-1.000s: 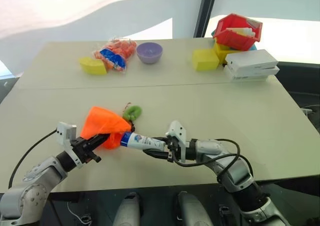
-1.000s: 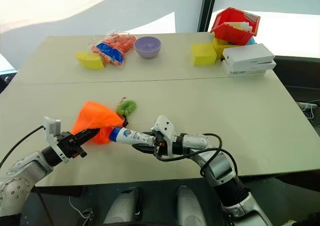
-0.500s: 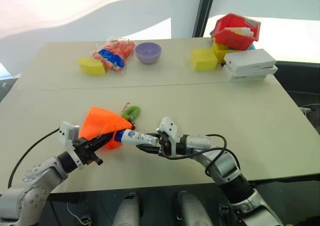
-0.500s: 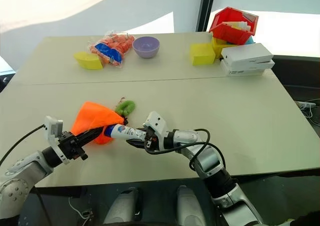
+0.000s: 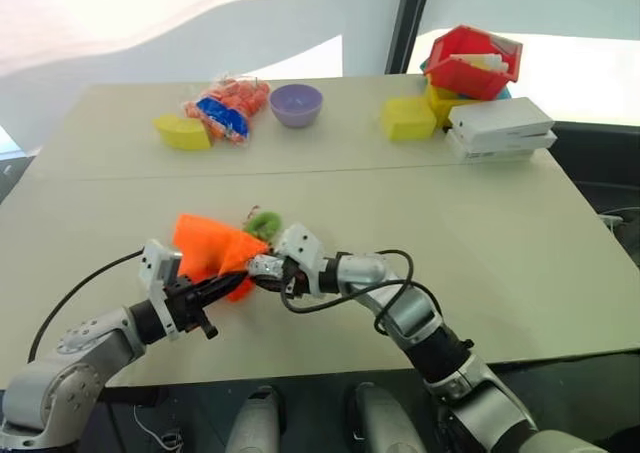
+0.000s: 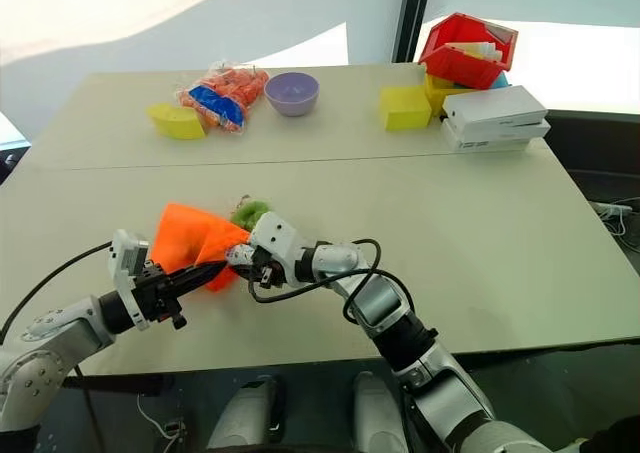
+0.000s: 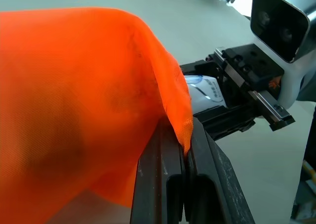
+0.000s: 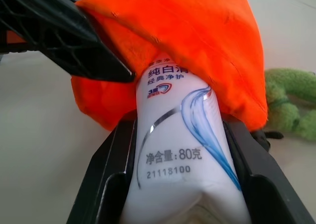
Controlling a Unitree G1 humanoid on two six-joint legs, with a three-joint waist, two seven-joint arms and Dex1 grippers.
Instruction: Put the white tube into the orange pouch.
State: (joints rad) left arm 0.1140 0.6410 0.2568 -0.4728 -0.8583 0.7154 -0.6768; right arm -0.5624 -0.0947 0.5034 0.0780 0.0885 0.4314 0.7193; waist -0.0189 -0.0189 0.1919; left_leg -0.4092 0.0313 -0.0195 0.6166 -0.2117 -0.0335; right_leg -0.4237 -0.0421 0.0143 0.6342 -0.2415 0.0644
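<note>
Now my right pincer (image 8: 177,194) clamps the white tube (image 8: 180,150), its front end inside the orange pouch (image 5: 210,253); my left pincer (image 7: 175,155) pinches the pouch's rim above the bench (image 5: 500,223).

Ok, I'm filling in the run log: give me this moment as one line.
left pincer: shut on orange pouch | right pincer: shut on white tube | tube: cap end inside pouch mouth | phase: inserting

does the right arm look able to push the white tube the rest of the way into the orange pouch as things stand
Probably yes. The right gripper holds the white tube with its front end already under the orange pouch. The left gripper, jaws shut on the fabric edge, lifts the mouth, and nothing blocks the way.
</note>
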